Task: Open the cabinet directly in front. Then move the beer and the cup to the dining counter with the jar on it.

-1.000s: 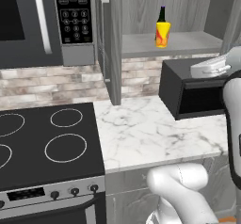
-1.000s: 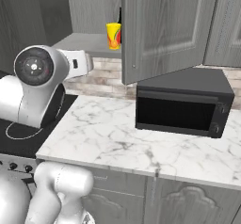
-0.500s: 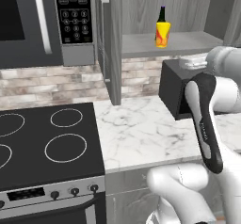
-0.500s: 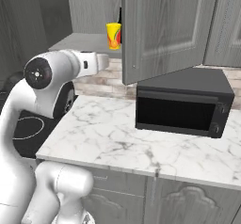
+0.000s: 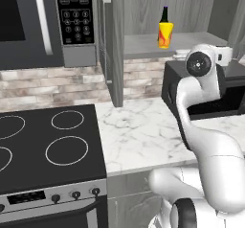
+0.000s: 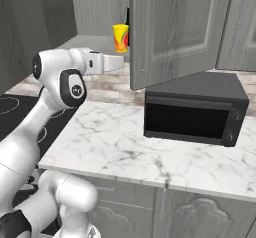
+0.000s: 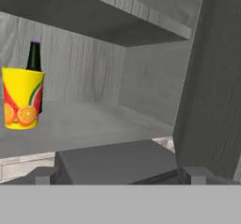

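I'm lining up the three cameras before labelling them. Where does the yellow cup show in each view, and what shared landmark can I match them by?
Left base view: the cup stands on the cabinet shelf, upper right of centre.
Right base view: the cup is at upper centre, just left of the open door's edge.
Hand view: the cup is at the left edge, on the shelf.
Shared landmark: the beer, the dark bottle right behind the cup.

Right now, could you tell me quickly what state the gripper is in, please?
Gripper: open, holding nothing, facing the opened cabinet where the cup and the beer stand on the shelf.
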Available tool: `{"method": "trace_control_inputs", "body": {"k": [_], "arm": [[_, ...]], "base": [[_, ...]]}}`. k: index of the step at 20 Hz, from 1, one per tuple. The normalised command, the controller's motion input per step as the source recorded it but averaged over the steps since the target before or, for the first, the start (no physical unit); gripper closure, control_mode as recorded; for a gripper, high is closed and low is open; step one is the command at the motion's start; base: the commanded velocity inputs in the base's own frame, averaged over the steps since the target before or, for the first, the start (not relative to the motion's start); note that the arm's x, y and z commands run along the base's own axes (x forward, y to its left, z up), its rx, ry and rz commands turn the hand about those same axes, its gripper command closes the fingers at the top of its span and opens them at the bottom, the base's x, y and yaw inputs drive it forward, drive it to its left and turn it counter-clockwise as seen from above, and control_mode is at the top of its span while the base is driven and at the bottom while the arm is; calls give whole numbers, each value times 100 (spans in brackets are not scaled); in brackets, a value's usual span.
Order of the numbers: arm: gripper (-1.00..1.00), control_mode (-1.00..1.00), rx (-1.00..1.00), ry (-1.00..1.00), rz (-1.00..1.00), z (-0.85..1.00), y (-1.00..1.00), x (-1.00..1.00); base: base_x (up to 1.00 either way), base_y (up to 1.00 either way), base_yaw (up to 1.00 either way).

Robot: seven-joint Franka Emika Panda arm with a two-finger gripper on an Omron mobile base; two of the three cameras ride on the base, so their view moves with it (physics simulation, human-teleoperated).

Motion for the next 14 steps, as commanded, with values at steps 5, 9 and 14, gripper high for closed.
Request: {"method": "trace_control_inputs", "body": {"k": [5,9,14], "arm": [[-100,-100,-5,0,-9,0,5,18],[-100,-100,0,3,-1,-1,0,60],[-100,-100,1,6,-2,0,-13,79]], "base": [[0,0,0],[0,0,0],[0,0,0]]}}
